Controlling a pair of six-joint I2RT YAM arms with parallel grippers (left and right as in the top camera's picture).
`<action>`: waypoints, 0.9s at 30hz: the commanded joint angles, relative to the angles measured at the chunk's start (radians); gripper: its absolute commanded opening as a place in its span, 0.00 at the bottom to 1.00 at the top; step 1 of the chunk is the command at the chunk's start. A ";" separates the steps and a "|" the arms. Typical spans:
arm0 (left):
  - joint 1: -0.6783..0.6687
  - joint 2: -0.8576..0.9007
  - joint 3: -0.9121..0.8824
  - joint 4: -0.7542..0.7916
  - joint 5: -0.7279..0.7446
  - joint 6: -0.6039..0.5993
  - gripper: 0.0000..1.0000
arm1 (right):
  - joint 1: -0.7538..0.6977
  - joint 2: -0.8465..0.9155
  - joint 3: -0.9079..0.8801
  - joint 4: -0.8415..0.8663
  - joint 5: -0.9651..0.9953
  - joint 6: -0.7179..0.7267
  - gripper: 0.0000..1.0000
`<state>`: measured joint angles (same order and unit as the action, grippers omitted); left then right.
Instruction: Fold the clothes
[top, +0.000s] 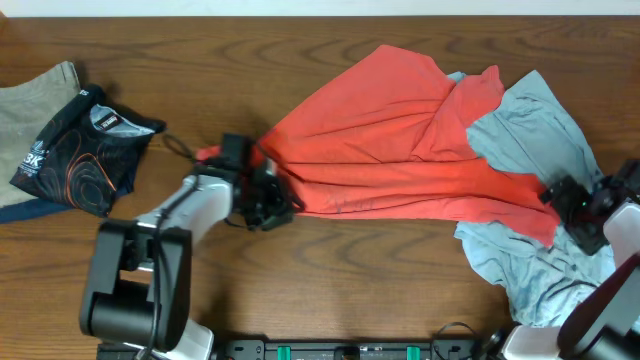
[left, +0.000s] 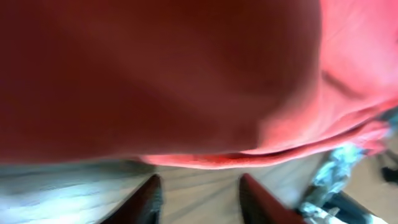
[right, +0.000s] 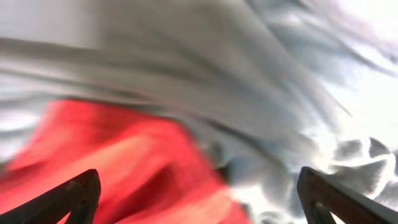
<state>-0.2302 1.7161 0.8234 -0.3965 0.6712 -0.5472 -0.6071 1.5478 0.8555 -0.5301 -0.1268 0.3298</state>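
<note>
Toward the near edge of the table (top: 300, 30), left of its middle, my left arm (top: 195, 205) reaches forward and bends inward to the pointed left tip of the coral-red tee (top: 400, 150). My left jaws stand partly open. Bare wood shows between the fingers (left: 149, 199), and the tee's hem lies just beyond their tips, not pinched.

By the right edge, my right arm (top: 610, 225) ends where the red tee's right corner lies over the grey-blue tees (top: 540, 120). My right jaws are spread wide, one of the fingers (right: 74, 196) at each side of the blurred wrist view, with red and grey cloth below them. Whether they touch it I cannot tell.

The red tee spans the middle of the table, fanning out toward the far edge. Its lower hem runs roughly along the near edge, with a strip of bare wood between. The grey-blue tees reach toward the near right corner. At the left edge a dark printed garment (top: 85, 150) lies on a beige one (top: 35, 100), apart from my left arm, with bare wood between them.
</note>
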 joint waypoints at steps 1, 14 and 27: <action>-0.092 0.014 -0.007 0.012 -0.140 -0.035 0.58 | 0.053 -0.089 0.058 -0.008 -0.051 -0.060 0.99; -0.332 0.016 -0.007 0.289 -0.473 -0.244 0.28 | 0.238 -0.156 0.074 -0.046 -0.057 -0.144 0.99; -0.049 -0.278 0.198 0.114 -0.444 -0.002 0.06 | 0.249 -0.113 0.072 -0.021 0.050 -0.152 0.96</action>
<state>-0.3531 1.5520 0.9562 -0.2581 0.3077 -0.6338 -0.3733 1.4055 0.9211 -0.5529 -0.1028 0.1925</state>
